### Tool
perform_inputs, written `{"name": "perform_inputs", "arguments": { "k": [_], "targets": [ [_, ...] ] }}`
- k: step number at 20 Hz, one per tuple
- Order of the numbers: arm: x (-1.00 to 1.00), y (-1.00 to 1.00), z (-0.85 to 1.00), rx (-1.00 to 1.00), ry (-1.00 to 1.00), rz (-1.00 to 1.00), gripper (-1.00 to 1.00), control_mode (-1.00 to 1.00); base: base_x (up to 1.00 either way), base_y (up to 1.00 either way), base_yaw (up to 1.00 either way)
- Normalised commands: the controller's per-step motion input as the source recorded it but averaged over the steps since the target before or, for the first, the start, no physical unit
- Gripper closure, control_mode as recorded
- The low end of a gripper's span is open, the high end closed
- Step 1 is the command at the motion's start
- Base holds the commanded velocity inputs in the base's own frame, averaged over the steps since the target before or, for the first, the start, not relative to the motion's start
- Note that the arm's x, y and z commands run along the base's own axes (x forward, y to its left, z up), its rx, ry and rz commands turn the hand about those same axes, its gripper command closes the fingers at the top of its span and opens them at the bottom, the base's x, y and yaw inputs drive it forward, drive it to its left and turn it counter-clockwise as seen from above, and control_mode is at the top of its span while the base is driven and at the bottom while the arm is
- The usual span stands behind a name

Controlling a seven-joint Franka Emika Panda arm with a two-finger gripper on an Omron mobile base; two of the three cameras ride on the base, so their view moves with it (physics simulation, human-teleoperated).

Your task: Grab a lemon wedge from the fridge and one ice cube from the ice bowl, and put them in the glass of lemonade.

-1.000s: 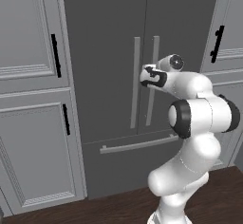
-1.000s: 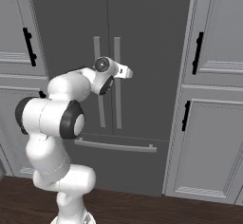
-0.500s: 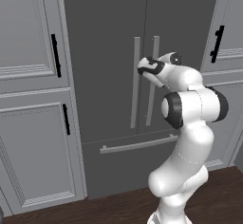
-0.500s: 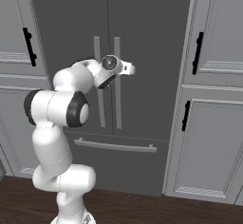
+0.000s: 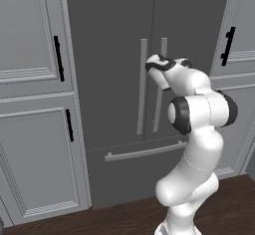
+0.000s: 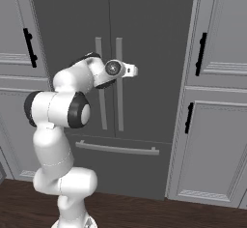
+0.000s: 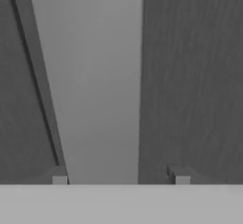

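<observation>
The fridge (image 5: 109, 55) (image 6: 144, 38) stands ahead, dark grey, both doors shut. My gripper (image 5: 154, 65) (image 6: 124, 70) is up against the right door's long pale bar handle (image 5: 162, 47) (image 6: 119, 106) near its upper end. In the hand view that handle (image 7: 95, 76) runs between my two fingertips (image 7: 59, 178), gripper (image 7: 119, 176) open, with a gap still showing on the right side of the bar. The left door's handle (image 5: 143, 79) (image 6: 99, 87) is just beside it. The lemon wedge, the ice bowl and the glass of lemonade are out of view.
Lighter grey panelled cabinets with short black handles flank the fridge on the left (image 5: 30, 129) (image 6: 14, 19) and on the right (image 5: 239, 25) (image 6: 217, 125). A horizontal bar handle (image 5: 144, 152) (image 6: 116, 149) marks the bottom drawer. Dark wood floor (image 6: 144, 212) lies below.
The hand has moved forward onto the right door's handle, and the elbow has swung up. The fingers have come somewhat closer together around the bar.
</observation>
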Motion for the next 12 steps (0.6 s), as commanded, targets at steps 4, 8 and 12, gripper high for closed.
{"name": "perform_inputs", "arguments": {
  "k": [4,8,12],
  "targets": [
    [-0.36,-0.05,0.04,0.00,0.13,0.00,1.00,-1.00,0.00,0.00,0.00],
    [-0.87,-0.43,0.28,0.05,0.04,0.00,1.00,-1.00,0.00,0.00,0.00],
    [-1.00,-0.76,0.44,0.11,0.00,0.00,1.00,-1.00,0.00,0.00,0.00]
  ]
}}
